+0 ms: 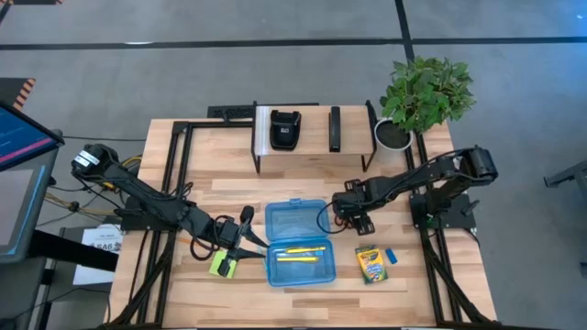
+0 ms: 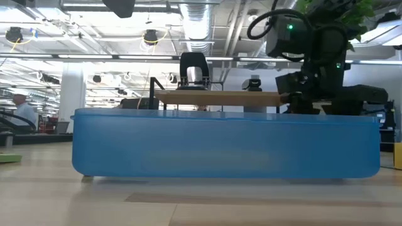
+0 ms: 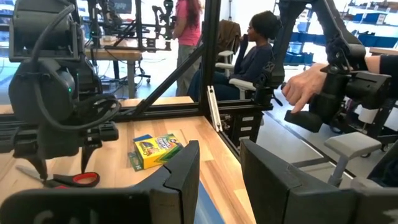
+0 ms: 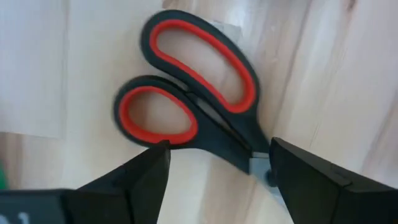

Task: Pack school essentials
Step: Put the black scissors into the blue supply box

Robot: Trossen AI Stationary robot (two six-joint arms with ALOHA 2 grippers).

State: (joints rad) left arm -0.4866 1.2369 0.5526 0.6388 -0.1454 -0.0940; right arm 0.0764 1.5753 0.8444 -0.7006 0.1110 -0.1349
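Observation:
The open blue case (image 1: 295, 240) lies flat mid-table with yellow pencils (image 1: 298, 254) in its near half. Red-handled scissors (image 4: 193, 93) lie flat on the wood to the case's right. My right gripper (image 4: 217, 168) points down over them, open, with a finger on either side of the pivot and touching nothing. My left gripper (image 1: 246, 240) stands level at the case's left edge, open, with nothing between its fingers (image 3: 186, 174). The lime-green sticky-note pad (image 1: 223, 266) lies beside it. The crayon box (image 1: 371, 264) and the small blue eraser (image 1: 393, 256) lie to the right of the case.
At the back, a wooden riser (image 1: 312, 137) carries a black boxy device (image 1: 285, 128) and a black bar (image 1: 335, 128). A potted plant (image 1: 422, 96) stands at the far right. Black frame rails run along both table sides. People sit beyond the table, and a hand (image 3: 305, 84) rests on another arm.

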